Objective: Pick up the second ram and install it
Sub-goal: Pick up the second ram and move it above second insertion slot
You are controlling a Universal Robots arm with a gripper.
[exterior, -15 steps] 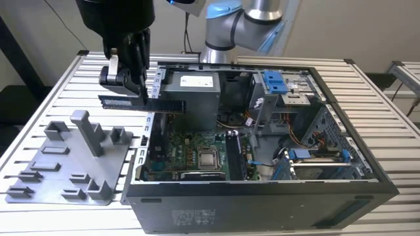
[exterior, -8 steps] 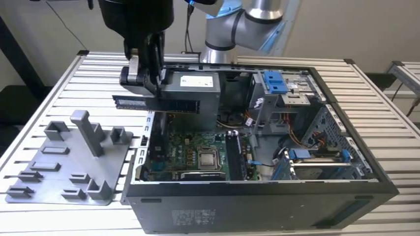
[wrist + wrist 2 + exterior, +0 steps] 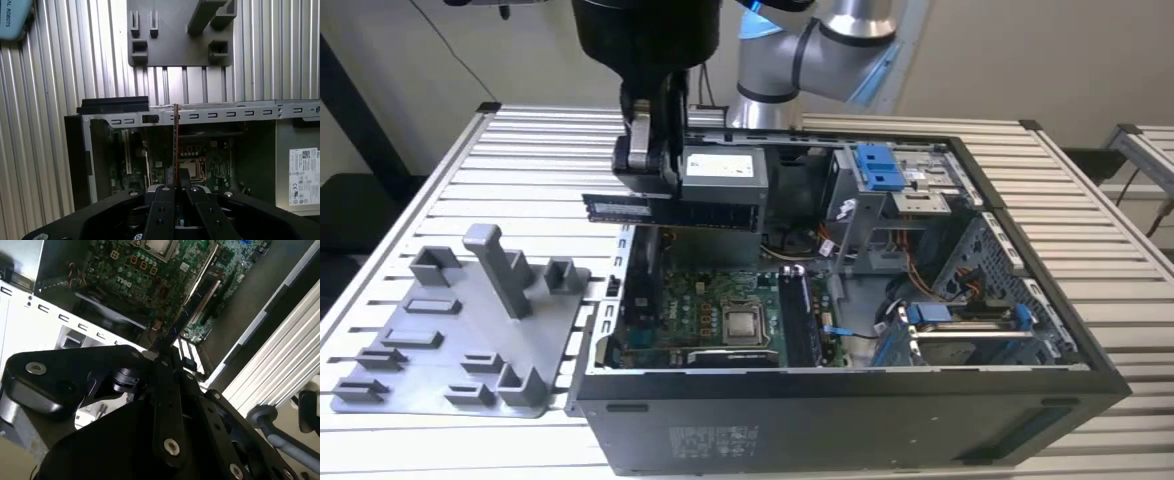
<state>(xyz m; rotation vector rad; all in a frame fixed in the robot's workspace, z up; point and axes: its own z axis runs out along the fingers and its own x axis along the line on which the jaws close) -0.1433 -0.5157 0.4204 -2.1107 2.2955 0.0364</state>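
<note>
My gripper (image 3: 648, 182) is shut on the second ram (image 3: 707, 213), a long flat dark stick with a pale label. I hold the ram level and lengthwise above the back left part of the open computer case (image 3: 854, 395). Below the ram lies the green motherboard (image 3: 707, 315), with long dark memory slots (image 3: 798, 318) beside the processor. In the first wrist view the ram (image 3: 176, 145) shows edge-on, sticking out from between the fingers of the gripper (image 3: 175, 189) over the case's rim. In the second wrist view its thin edge (image 3: 171, 337) points toward the slots (image 3: 202, 295).
A grey plastic fixture tray (image 3: 454, 345) with upright posts lies on the slatted table at the exterior view's left, also seen as the tray (image 3: 180, 35) in the first wrist view. Inside the case are a power supply (image 3: 720, 170), blue drive brackets (image 3: 887, 170) and cables.
</note>
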